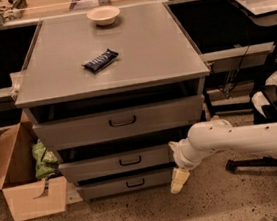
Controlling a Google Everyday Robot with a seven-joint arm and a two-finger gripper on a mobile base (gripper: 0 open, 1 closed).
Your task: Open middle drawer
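Here the gripper (180, 180) is hanging low, pointing at the floor, just beside the right end of the middle drawer. That drawer is sitting under the top drawer (75, 129), its handle untouched. A dark bar (100, 60) is lying on the cabinet (137, 57), its writing unreadable.

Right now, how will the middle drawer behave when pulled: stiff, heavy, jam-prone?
Middle drawer looks like sheet metal: probably rigid, fairly heavy. Its small loop handle sits at centre, so a pull there likely slides it straight. The claw hangs low beside the bottom drawer's right end, off the handle.
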